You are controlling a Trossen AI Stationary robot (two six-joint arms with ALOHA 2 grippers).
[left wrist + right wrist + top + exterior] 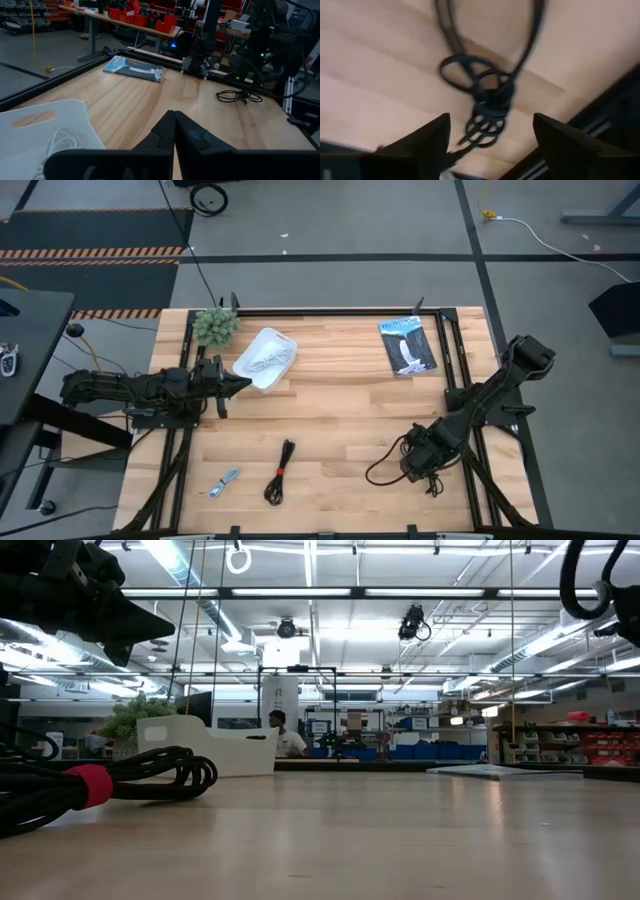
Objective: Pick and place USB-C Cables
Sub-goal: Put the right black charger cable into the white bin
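A white coil (262, 360) lies inside a white bin (282, 345) at the far left; it also shows in the left wrist view (55, 145). My left gripper (243, 383) is shut and empty, just beside the bin's near side. A thin black loose coil (388, 467) lies on the table at the near right. My right gripper (492, 145) is open above it, one finger on either side of its tangled end (490, 112). A black bundle with a red tie (280, 472) and a short silver-grey cable (224, 482) lie near the front edge.
A flat blue-and-black retail packet (407, 345) lies at the far right. A small green plant (215, 325) stands at the far left corner behind the bin. A black frame rail (330, 311) runs around the table. Bare wood (340, 410) lies in the middle.
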